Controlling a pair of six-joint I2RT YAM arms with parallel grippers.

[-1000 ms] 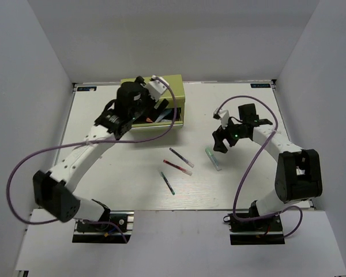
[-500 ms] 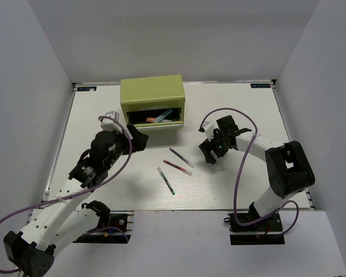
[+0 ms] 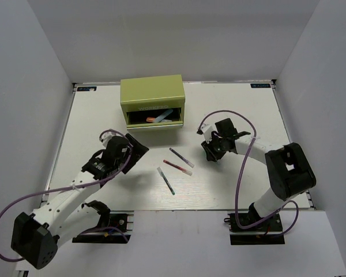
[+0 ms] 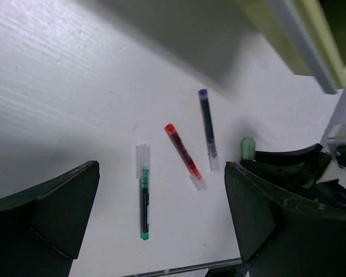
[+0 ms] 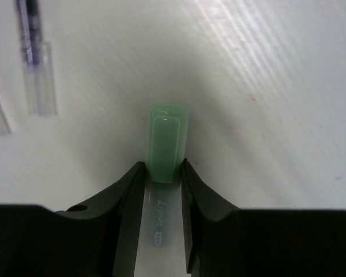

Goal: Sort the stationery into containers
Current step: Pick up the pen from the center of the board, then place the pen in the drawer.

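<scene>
Left to sort: three pens are seen loose on the table [image 3: 92, 121], the white-green pen [image 3: 166, 180] nearest, then the red pen [image 3: 177, 168] and the dark pen [image 3: 181, 157].
Being taken: the green highlighter [image 5: 167, 135] lies flat just right of the dark pen, pinched by the right gripper [image 5: 161, 166].
Done: the orange highlighter [image 3: 151, 120] and the light blue highlighter [image 3: 165, 113] are lodged in the open drawer [image 3: 153, 126] of the tool chest [image 3: 153, 92].
Left arm: held low; the left gripper [image 3: 132, 150] is spread wide, with nothing held.
Right arm: bent inward, with the wrist lowered to the table.

I see the white table [image 3: 104, 115] bearing the green chest [image 3: 151, 92], a dark pen [image 3: 181, 157], red pen [image 3: 177, 167], white-green pen [image 3: 165, 180] and green highlighter [image 5: 166, 141].
</scene>
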